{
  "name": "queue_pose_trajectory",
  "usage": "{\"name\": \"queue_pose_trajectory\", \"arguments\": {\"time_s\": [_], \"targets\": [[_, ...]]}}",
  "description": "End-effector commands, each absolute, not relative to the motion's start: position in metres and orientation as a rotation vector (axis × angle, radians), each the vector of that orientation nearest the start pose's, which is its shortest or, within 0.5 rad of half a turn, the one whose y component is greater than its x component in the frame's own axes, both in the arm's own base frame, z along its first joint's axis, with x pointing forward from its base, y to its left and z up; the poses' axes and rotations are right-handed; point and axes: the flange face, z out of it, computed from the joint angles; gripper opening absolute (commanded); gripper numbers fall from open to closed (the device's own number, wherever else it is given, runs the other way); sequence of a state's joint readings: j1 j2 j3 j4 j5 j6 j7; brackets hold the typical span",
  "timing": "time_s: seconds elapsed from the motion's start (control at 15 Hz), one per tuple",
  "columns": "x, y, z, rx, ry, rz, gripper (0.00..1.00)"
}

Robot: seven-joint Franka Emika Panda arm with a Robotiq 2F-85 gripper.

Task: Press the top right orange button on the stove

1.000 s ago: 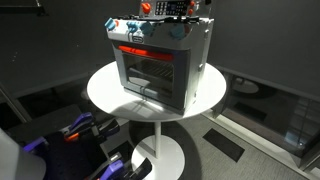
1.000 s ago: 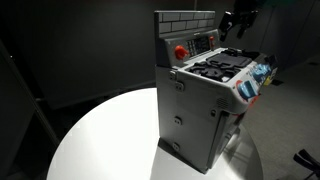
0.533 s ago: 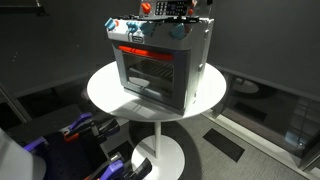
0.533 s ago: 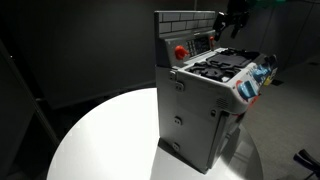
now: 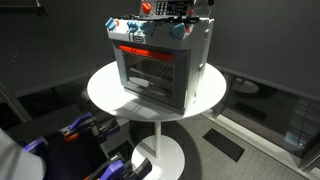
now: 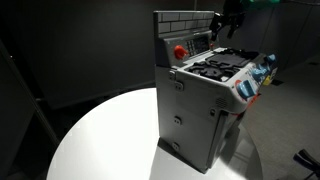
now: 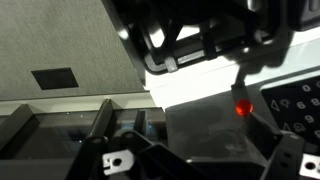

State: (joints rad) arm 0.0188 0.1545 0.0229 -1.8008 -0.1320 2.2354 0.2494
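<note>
While the arm (image 6: 232, 14) has edged closer to the stove (image 6: 195, 110) backsplash | jaws: open or closed unclear | stove unmoved

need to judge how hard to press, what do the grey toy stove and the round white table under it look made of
Small boxy grey toy stove: probably moulded plastic, matte, judging by its flat panels and even colour; painted wood is possible. Round white table: smooth, faintly sheened top, likely laminate or painted board, unclear which.

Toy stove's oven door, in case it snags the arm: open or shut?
Shut: the glass-fronted door sits flush with the stove front in an exterior view.
</note>
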Motion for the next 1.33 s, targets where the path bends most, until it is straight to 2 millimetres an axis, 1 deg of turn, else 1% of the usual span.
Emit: {"name": "queue_pose_trajectory", "arguments": {"time_s": [0.0,0.27,0.6,0.87,1.27], "targets": [[0.638,0.023,0.495,-3.175,0.228,-0.473,1.00],[0.619,0.021,0.502,-3.180,0.221,-0.407,1.00],[0.579,0.022,0.520,-3.193,0.202,-0.297,1.00],[0.536,0.022,0.527,-3.202,0.228,-0.196,1.00],[0.463,0.024,0.521,-3.185,0.248,-0.061,1.00]]}}
